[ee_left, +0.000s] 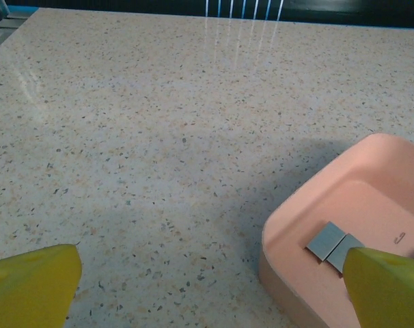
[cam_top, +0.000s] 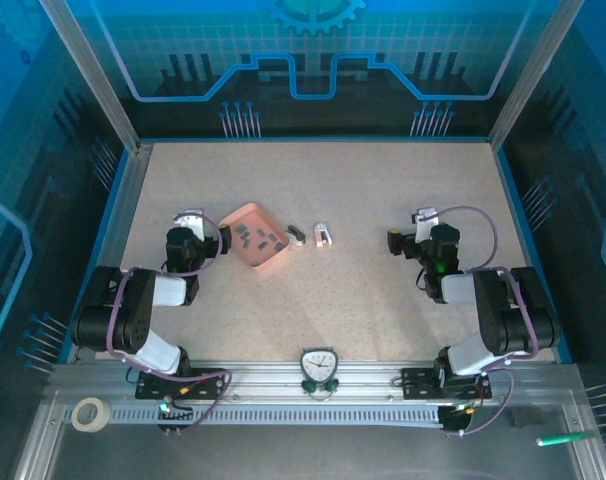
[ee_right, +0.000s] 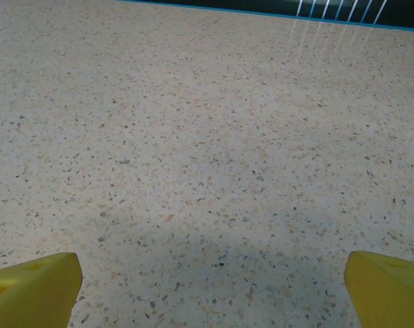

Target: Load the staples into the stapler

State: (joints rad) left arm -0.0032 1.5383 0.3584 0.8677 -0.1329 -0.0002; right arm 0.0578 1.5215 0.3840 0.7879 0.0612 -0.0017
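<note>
Pre-grasp: left gripper (ee_left: pixel 207 292) and right gripper (ee_right: pixel 207 292) wide open, empty. You reach for stapler with right gripper next; stapler (cam_top: pixel 324 236) waits near tray.

Left arm (cam_top: pixel 133 312) and right arm (cam_top: pixel 495 312) both bent at the elbow, left gripper (cam_top: pixel 190 216) and right gripper (cam_top: pixel 425 216) pointing away from the bases, yellow fingers (ee_left: pixel 29 287) spread wide, holding nothing

You have no text, number or brand here that can be read. The face of the round dial (cam_top: pixel 318 363) on the aluminium rail (cam_top: pixel 243 378) is too small to read (a pale blur).
</note>
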